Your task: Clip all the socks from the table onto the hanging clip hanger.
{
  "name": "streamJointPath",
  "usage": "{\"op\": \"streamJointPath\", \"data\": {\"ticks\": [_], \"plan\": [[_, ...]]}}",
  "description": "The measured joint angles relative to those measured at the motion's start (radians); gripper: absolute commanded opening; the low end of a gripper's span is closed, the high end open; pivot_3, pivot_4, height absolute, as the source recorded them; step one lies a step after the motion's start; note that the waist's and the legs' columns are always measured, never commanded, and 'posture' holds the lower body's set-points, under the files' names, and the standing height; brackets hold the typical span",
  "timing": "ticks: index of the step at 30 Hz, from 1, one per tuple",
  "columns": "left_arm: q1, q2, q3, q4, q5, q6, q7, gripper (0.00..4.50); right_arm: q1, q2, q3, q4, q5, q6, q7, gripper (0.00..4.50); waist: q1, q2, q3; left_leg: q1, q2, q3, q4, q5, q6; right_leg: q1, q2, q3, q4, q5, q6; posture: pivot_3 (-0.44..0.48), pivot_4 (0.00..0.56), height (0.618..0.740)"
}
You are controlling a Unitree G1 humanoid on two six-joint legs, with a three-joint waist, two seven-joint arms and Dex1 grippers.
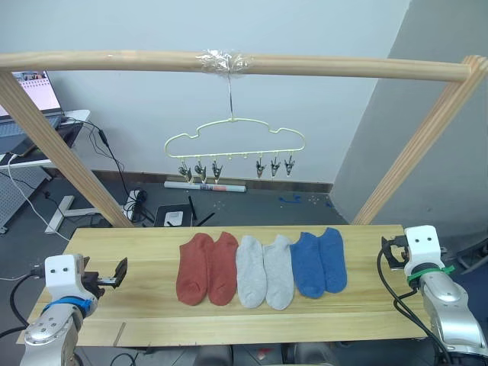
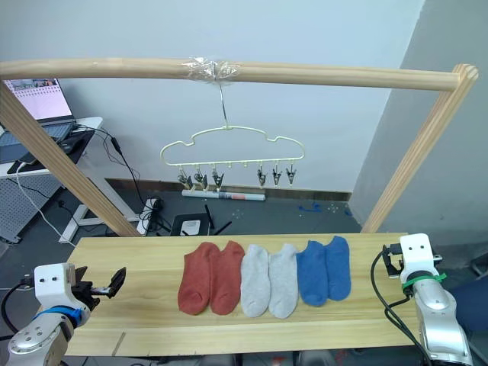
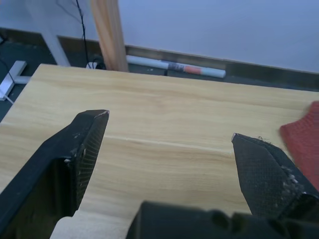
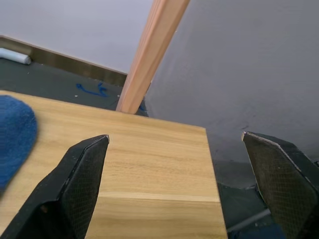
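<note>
Six socks lie side by side in a row at the middle of the pale wooden table (image 1: 137,248): two rust-red (image 1: 206,268), two light grey (image 1: 264,271), two blue (image 1: 320,261). Above and behind them the pale-yellow wire clip hanger (image 1: 235,141) hangs by its hook from the horizontal pole, with nothing in its small metal clips. My left gripper (image 3: 169,127) is open over the table's left end, and a rust-red sock's edge (image 3: 304,137) lies beside it. Over the table's right end my right gripper (image 4: 174,137) is open, with a blue sock (image 4: 15,134) off to its side.
A round wooden pole frame (image 1: 229,62) spans the table, its slanted legs (image 1: 61,149) standing at both back corners. Behind, on the floor, lie cables, a white tube (image 1: 204,186) and a small device. A desk with a laptop (image 1: 34,99) stands at the far left.
</note>
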Motion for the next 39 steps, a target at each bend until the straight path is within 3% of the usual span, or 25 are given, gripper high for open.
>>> {"op": "streamJointPath", "data": {"ticks": [7,10,14,18,25,32,39], "plan": [[0.039,-0.034,0.013,-0.172,-0.110,0.034,-0.039,4.50,-0.001,-0.040,-0.006,-0.005,0.083,0.008,0.114,4.48,-0.001,0.001,0.009,0.000,0.000,0.000,0.000,0.000,0.000,0.000,0.000,0.000,0.000,0.000,0.000,0.112,0.135,0.740],[0.034,-0.043,0.011,-0.284,-0.169,0.055,-0.061,3.90,-0.004,-0.092,0.010,-0.043,0.132,0.007,0.227,4.50,0.000,0.002,0.015,-0.001,0.000,0.000,0.001,0.000,0.000,0.000,0.000,0.001,0.000,0.000,0.001,0.105,0.136,0.740],[-0.047,-0.047,-0.012,-0.356,-0.193,0.091,-0.038,2.70,-0.055,-0.129,0.047,-0.122,0.214,0.023,0.360,4.50,-0.001,0.003,0.016,0.000,0.000,0.000,0.001,0.000,0.000,0.000,0.001,0.001,0.000,0.004,0.007,0.105,0.136,0.740],[-0.169,-0.059,-0.052,-0.394,-0.206,0.170,0.027,2.70,-0.119,-0.169,0.085,-0.151,0.247,0.043,0.446,4.50,0.000,-0.003,0.024,-0.001,0.000,-0.001,0.001,0.000,0.000,0.000,0.001,0.001,0.000,0.005,0.008,0.102,0.146,0.740],[-0.368,-0.064,-0.151,-0.383,-0.194,0.223,0.072,2.70,-0.277,-0.156,0.179,-0.273,0.350,0.107,0.550,4.50,-0.004,-0.002,0.039,-0.002,0.000,-0.001,0.001,0.000,0.000,0.000,0.001,0.001,-0.001,0.005,0.008,0.087,0.166,0.740],[-0.411,-0.085,-0.160,-0.342,-0.182,0.222,0.095,2.70,-0.404,-0.104,0.214,-0.418,0.527,0.283,0.532,4.50,0.000,-0.006,0.054,-0.004,0.000,-0.004,0.001,0.000,0.000,-0.001,0.001,-0.002,-0.002,0.006,0.007,0.080,0.178,0.740],[-0.413,-0.112,-0.161,-0.287,-0.178,0.206,0.094,2.70,-0.436,-0.093,0.268,-0.441,0.540,0.320,0.529,4.50,0.001,-0.006,0.063,-0.005,0.000,-0.005,0.001,0.000,0.000,-0.001,0.000,-0.003,-0.003,0.005,0.008,0.082,0.193,0.740]]}}
